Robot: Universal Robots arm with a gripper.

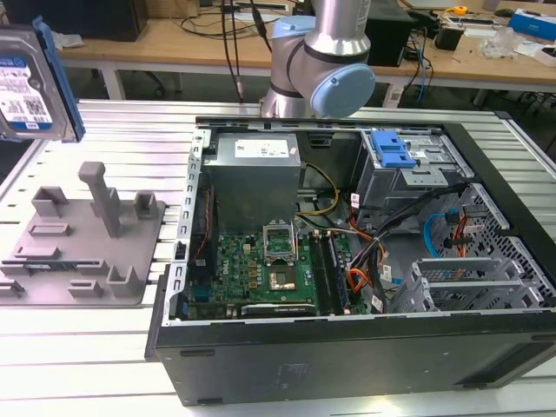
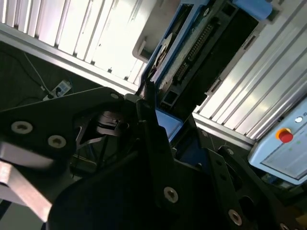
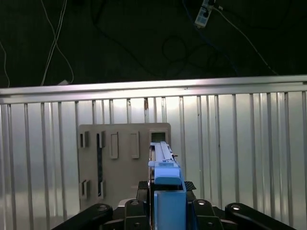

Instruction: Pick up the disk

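Exterior view: the disk (image 1: 30,82) is up in the air at the exterior view's left edge, well above the grey fixture (image 1: 82,248) that sits near the left edge of the slatted metal table (image 1: 78,365). The open computer case (image 1: 365,261) takes the middle of the table, with the robot arm (image 1: 321,61) rising behind it.

Second wrist view: the gripper (image 2: 160,112) is clamped on the disk (image 2: 192,52), black fingers (image 2: 148,108) pressed against its blue-railed end.

First wrist view: looking straight down, the disk (image 3: 165,167) stands edge-on in the gripper (image 3: 168,196), hanging over the fixture (image 3: 120,163) on the table (image 3: 240,153), close to its far edge.
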